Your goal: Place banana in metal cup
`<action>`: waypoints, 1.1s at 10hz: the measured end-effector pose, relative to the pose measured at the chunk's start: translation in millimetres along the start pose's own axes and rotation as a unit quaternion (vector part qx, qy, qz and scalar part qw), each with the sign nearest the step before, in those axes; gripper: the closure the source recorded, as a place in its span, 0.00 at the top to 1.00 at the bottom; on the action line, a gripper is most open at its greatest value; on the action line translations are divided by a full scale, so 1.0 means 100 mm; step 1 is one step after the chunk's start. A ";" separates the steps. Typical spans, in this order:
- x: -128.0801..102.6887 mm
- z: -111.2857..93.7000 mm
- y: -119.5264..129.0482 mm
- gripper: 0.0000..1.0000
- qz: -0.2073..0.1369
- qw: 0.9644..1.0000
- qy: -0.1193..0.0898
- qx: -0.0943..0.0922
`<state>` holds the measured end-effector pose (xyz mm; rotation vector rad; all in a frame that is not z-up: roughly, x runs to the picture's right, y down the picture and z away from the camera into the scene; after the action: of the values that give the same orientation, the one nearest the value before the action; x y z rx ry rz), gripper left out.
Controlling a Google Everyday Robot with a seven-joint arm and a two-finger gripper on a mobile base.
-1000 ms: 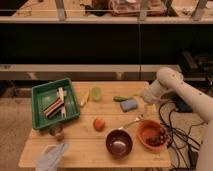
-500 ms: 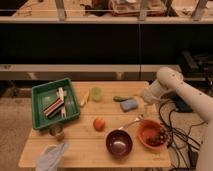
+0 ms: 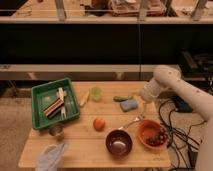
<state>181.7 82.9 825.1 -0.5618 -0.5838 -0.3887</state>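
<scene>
Counter (image 3: 90, 152): wooden, carries everything.
Arm: white, reaching in from my right. It has just begun to move, shifting slightly left, so the task is only just begun.
Tray (image 3: 39, 111): green, far left.
Purple bowl (image 3: 119, 142) and orange bowl (image 3: 149, 130): front right.
Cloth (image 3: 52, 156): front left corner.
Orange (image 3: 99, 123): centre.
Sponge (image 3: 129, 104): blue, just beside the tool.
Tool (image 3: 144, 104): hangs over the counter's right side, well apart from the banana; I cannot tell whether it is open or closed, and I see nothing in it.
Green cup (image 3: 96, 93): back centre.
Banana (image 3: 84, 98): lying between tray and green cup, untouched.
Metal cup (image 3: 56, 131): upright just in front of the tray.
I judge my next move is a long reach left to the banana.
</scene>
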 end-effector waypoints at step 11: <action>-1.49 0.29 -1.36 0.80 -0.185 0.975 0.122 -0.010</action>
<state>-11.8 21.5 806.2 -0.4139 -0.4461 -0.8062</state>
